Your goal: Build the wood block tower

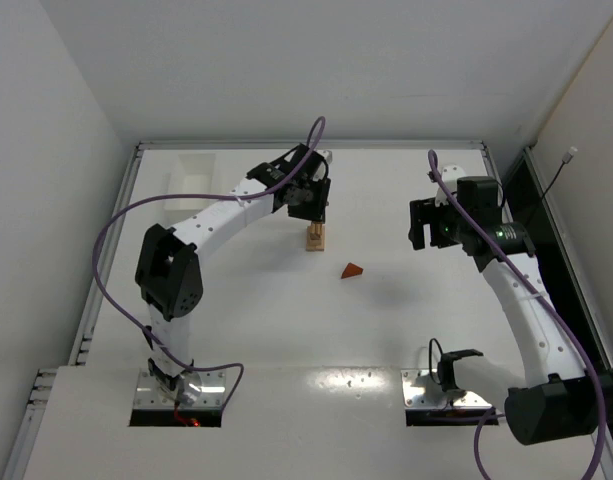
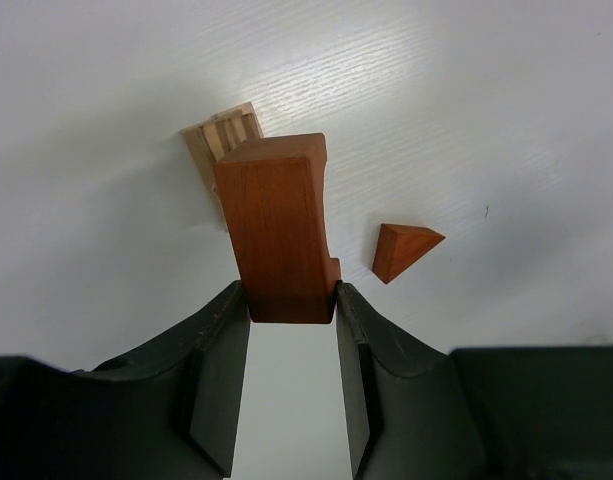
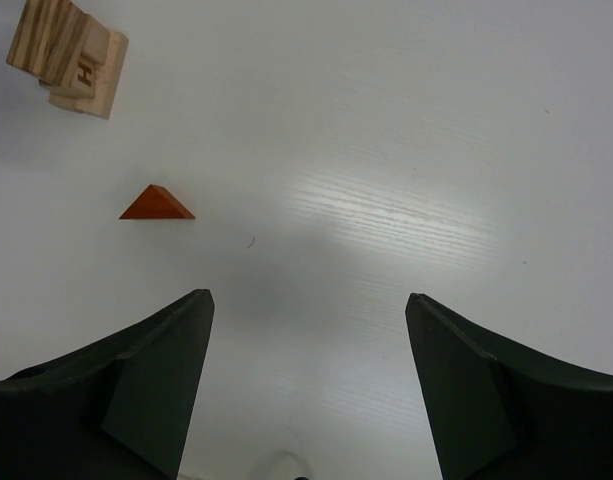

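My left gripper (image 2: 291, 292) is shut on a reddish-brown notched block (image 2: 278, 230) and holds it above the tower (image 2: 224, 140), a short stack of tan blocks. In the top view the left gripper (image 1: 312, 212) hangs right over the tower (image 1: 315, 238). A reddish-brown wedge (image 1: 352, 270) lies on the table to the right of the tower; it also shows in the left wrist view (image 2: 403, 250) and the right wrist view (image 3: 157, 204). My right gripper (image 3: 308, 300) is open and empty, raised above bare table, right of the wedge (image 1: 426, 228). The tower shows at the right wrist view's top left (image 3: 68, 55).
A white rectangular tray (image 1: 191, 180) stands at the back left, behind the left arm. Raised table rims run along the left (image 1: 114, 240) and right sides.
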{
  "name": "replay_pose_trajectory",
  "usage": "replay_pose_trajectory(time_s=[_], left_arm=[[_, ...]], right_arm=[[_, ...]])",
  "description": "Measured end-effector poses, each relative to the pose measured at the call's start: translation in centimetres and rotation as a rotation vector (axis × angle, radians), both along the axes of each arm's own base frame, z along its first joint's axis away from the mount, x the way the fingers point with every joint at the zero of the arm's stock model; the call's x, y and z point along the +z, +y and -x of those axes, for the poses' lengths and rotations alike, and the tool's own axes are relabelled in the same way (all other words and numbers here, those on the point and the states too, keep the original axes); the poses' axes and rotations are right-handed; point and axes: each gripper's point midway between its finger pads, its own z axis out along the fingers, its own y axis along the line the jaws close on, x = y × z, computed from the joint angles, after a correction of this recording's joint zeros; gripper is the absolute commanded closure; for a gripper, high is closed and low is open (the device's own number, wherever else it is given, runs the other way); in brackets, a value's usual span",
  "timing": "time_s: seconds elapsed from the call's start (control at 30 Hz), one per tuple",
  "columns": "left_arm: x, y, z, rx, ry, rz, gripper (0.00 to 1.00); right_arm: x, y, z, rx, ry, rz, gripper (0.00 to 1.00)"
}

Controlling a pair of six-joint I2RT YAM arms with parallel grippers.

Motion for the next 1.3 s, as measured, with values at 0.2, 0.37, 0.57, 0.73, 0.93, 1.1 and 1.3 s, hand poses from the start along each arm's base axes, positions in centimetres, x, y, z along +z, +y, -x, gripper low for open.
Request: replay_pose_trajectory(time_s=[0.2,0.37,0.57,0.73,0.93,1.1,1.3], left_arm=[[-0.4,-0.6,-1.3,-0.023,0.000,-0.043,1.00],[0.8,-0.5,-1.4,-0.031,-0.017,-0.065,1.00],[0.4,0.5,-0.5,-0.012,0.018,-0.115,1.00],[0.2,1.2,0.3,-0.009,0.050,-0.149,1.00],[0.0,1.2,1.0,-0.023,0.073,-0.159,1.00],[-0.7,0.6,0.7,-0.033,0.090,-0.158,1.00],[-2.2,0.2,0.3,-0.037,0.118,-0.171,1.00]], right_arm=[[-0.3,-0.2,0.1,-0.007,0.009,-0.004,0.25],[-0.6,-0.4,0.1,-0.011,0.017,-0.007,0.25],[-1.3,-0.3,0.4,-0.007,0.037,-0.016,0.27],[-1.8,-0.5,0.5,-0.016,0.048,-0.019,0.27],[-2.3,-0.7,0.8,-0.029,0.065,-0.031,0.27],[-2.3,-1.0,0.7,-0.043,0.066,-0.035,0.27],[-2.3,-1.2,0.7,-0.056,0.067,-0.045,0.28]])
